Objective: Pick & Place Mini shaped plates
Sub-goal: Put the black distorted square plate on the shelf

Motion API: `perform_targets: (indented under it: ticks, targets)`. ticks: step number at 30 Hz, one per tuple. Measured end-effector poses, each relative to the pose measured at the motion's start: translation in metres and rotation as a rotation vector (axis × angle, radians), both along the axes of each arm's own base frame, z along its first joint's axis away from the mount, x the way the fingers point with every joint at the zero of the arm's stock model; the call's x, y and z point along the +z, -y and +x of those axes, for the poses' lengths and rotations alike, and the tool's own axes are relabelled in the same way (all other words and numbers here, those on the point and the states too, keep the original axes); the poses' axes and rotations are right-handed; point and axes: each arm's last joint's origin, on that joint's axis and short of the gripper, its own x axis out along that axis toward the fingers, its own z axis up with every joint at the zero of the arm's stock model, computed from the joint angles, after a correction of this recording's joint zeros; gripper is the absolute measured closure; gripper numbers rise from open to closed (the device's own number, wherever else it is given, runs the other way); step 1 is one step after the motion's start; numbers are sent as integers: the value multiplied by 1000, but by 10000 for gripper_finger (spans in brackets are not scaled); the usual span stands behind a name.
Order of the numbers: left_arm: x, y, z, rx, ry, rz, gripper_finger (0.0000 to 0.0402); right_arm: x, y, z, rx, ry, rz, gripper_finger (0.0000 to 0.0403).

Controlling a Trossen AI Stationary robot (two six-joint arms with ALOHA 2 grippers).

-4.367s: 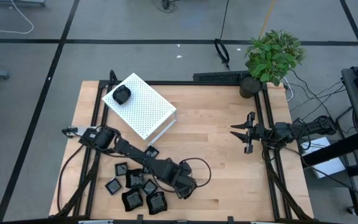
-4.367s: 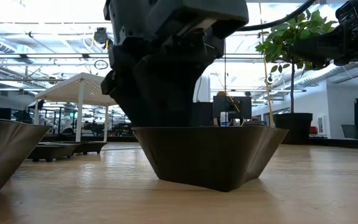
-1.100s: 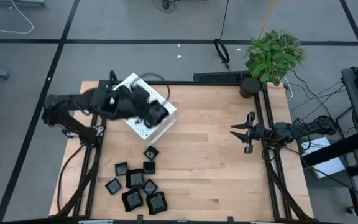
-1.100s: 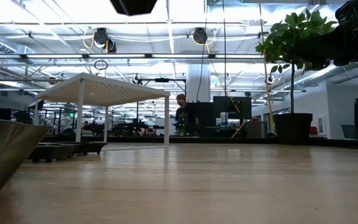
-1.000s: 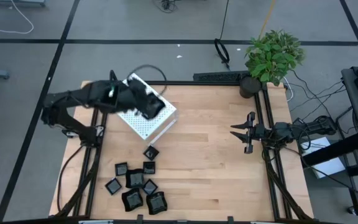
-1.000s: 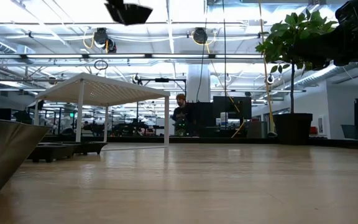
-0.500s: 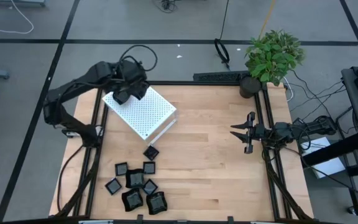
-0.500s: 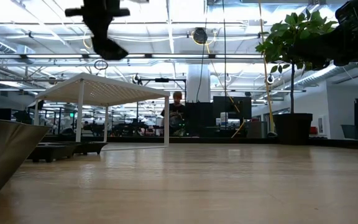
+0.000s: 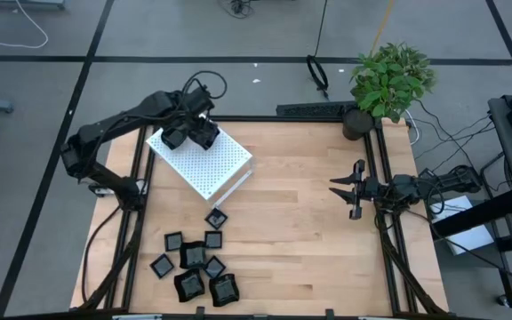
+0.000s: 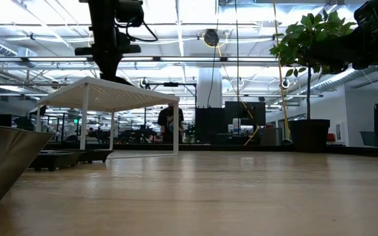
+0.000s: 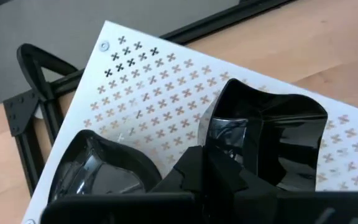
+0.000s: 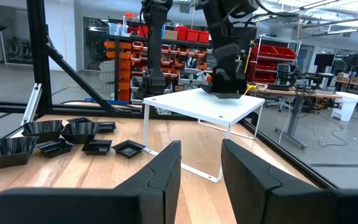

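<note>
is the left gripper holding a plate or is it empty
Holding: the left gripper is shut on a black plate, over the white box.

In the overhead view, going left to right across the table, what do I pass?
White perforated box with the left gripper holding a mini plate over it → cluster of mini plates on the wood → right gripper → potted plant.

The mini shaped plates [image 9: 194, 265] are glossy black; the perforated box [image 9: 210, 160] is white, its top dotted with small cross-shaped holes; the table [image 9: 300, 231] is pale wood in strips, framed in black; the plant [image 9: 391, 78] is leafy green.
</note>
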Motion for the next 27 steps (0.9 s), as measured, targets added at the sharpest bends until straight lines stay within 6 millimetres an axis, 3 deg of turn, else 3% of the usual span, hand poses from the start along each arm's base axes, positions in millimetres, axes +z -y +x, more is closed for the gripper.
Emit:
perform_targets:
  ticks: [9, 15, 27]
  targets:
    - [-17, 1, -3, 6, -44, -30, 393, 0, 0, 0, 0, 0, 0, 300]
    - [-18, 3, -1, -1, -38, -26, 391, 0, 0, 0, 0, 0, 0, 300]
    - [-2, 6, -1, -75, -62, -20, 271, 0, 0, 0, 0, 0, 0, 300]
